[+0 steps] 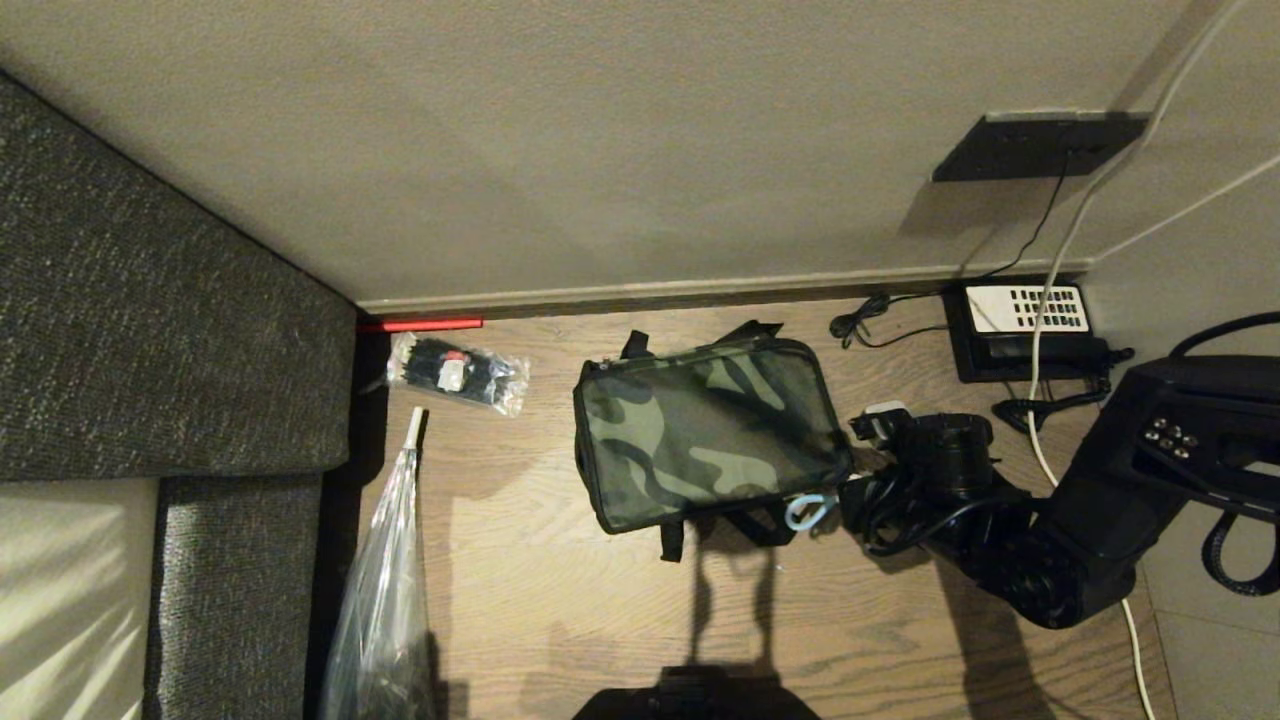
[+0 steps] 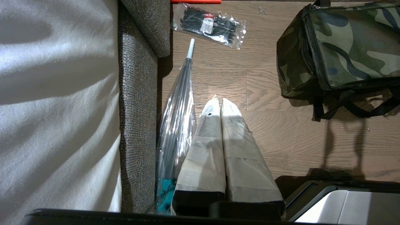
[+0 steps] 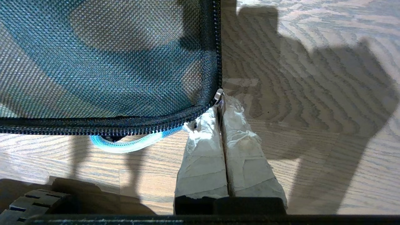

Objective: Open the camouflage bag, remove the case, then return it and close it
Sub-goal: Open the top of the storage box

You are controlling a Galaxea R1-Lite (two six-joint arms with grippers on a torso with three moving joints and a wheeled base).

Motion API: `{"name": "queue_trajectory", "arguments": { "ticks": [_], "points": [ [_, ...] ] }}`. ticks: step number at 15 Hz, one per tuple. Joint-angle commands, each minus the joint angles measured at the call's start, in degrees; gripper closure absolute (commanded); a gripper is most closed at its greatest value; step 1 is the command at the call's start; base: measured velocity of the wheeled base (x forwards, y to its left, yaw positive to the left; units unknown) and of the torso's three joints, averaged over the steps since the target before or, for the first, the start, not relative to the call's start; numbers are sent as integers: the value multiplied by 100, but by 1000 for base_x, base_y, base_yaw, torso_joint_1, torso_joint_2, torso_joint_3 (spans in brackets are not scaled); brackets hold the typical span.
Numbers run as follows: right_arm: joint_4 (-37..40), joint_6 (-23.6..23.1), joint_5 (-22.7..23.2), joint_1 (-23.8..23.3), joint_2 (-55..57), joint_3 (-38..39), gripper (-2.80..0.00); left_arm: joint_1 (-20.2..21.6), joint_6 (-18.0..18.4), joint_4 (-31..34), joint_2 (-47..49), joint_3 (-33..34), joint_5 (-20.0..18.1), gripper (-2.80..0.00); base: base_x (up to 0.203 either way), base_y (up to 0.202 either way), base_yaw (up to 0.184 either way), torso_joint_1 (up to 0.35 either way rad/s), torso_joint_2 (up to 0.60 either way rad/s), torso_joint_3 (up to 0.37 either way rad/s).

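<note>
- Head view: the camouflage bag (image 1: 708, 432) lies flat on the wooden floor (image 1: 560, 600), zipped, roughly midway between the grey sofa (image 1: 150, 330) and a black telephone (image 1: 1025, 325) that sits by the wall. The right gripper (image 1: 852, 468) reaches in from the right and meets the bag's near right corner, just above a pale blue loop (image 1: 808, 512) hanging off that corner. A clear packet of black items (image 1: 458, 372) lies near the sofa's corner, with a folded transparent umbrella (image 1: 385, 590) along the sofa's edge. The case cannot be seen; the bag's lid is down.
- Left wrist view: the left gripper (image 2: 218, 104) hangs over bare floor with its taped fingers (image 2: 232, 140) pressed together, gripping nothing. The umbrella lies just beside it, the bag well apart from it, the packet farther on.
- Right wrist view: the right gripper's taped fingers (image 3: 237, 150) are clenched together at the bag's corner, their tips touching the metal zipper slider (image 3: 218, 94) where the zipper bends. Whether the pull tab is actually pinched between them cannot be told. The blue loop trails along the zipper beside the fingers.
</note>
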Motion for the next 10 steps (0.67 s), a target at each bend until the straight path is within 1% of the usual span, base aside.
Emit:
{"name": "queue_trajectory", "arguments": {
  "ticks": [1,5,6,10],
  "points": [
    [-40,4,-1,7,25,36,0,2,-2,2,0,9,0,0,0,0,0,0,0,0],
    [-38,39,-10,7,66,24,0,2,-2,-6,0,9,0,0,0,0,0,0,0,0],
    [-32,51,-2,-1,85,41,-280,2,-2,-2,0,9,0,0,0,0,0,0,0,0],
    [-30,74,-1,-2,110,24,-280,2,-2,-6,0,9,0,0,0,0,0,0,0,0]
  ]
}}
